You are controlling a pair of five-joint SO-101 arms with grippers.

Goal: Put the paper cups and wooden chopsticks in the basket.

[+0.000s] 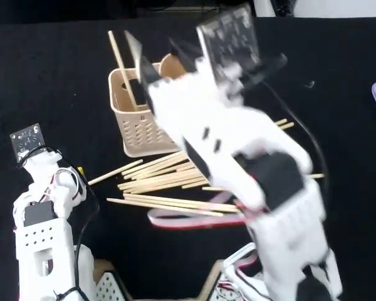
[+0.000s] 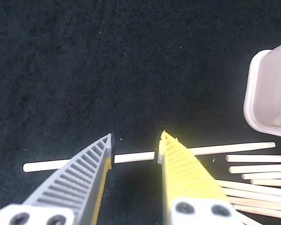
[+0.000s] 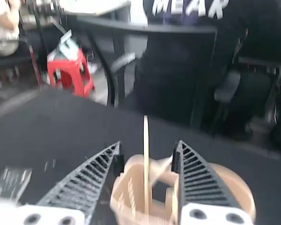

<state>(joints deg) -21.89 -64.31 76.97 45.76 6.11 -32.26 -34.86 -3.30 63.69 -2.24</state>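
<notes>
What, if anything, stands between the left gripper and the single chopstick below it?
Nothing visible does: the left gripper is open over the single chopstick, its fingers spaced along the stick's length, with bare black table between.

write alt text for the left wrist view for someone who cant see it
The left gripper, open, with one grey and one yellow finger, is above a single wooden chopstick lying across the black table. More chopsticks lie piled to one side, near a corner of the basket.
</notes>
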